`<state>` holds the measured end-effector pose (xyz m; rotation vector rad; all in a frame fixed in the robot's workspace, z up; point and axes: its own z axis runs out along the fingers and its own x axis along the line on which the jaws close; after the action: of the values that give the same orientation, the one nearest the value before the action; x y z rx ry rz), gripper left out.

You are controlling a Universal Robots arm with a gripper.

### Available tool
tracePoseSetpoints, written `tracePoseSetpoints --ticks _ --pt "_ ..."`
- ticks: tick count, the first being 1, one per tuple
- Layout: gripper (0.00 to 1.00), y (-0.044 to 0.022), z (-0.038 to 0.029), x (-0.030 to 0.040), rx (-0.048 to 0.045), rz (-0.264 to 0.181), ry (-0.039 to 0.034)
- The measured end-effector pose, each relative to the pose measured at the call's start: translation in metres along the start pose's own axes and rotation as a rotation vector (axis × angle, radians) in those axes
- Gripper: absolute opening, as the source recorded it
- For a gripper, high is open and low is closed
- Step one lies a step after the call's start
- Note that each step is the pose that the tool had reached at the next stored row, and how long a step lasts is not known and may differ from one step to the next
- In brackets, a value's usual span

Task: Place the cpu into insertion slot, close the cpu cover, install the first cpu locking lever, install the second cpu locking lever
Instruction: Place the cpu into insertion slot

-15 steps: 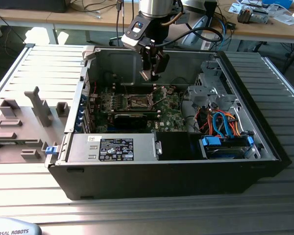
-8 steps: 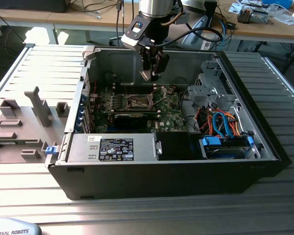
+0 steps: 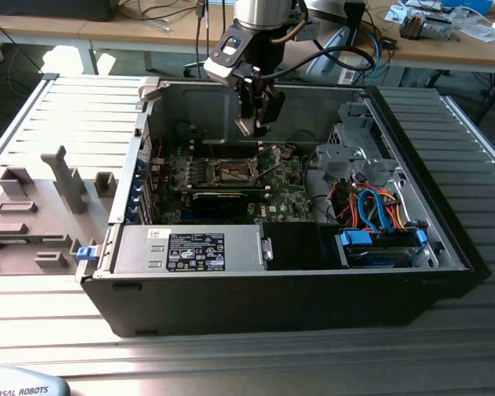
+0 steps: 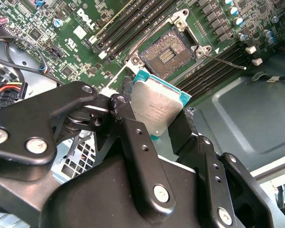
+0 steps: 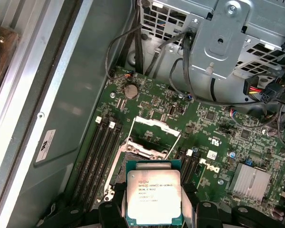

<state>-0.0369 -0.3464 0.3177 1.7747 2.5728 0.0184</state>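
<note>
gripper: the gripper [image 3: 254, 125] hangs inside the open case [image 3: 272, 305], above the board [image 3: 231, 194].
jaws: closed on the cpu [image 4: 156, 107], squeezing it by two side edges (its shiny top shows in both wrist views).
cpu: up in the air, held in the jaws, near the slot [image 4: 168, 53] but not touching it.
slot: dark and bare, with nothing sitting in it.
cover: the cover [image 5: 154, 127] is tipped up at one edge of the slot, so it is open.
lever: one thin lever [image 4: 228, 61] sticks out loose beside the slot. i cannot pick out the other one for sure.
done: the cpu is in the jaws and close to the slot.
left: the cpu is not yet in the slot, the cover is not yet shut, and no lever looks locked down.
</note>
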Motion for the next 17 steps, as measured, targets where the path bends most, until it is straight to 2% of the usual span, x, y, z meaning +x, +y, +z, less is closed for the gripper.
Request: tracePoseSetpoints --ticks 17 --pt "0.54 0.0 0.0001 0.0 0.0001 0.012 -0.0002"
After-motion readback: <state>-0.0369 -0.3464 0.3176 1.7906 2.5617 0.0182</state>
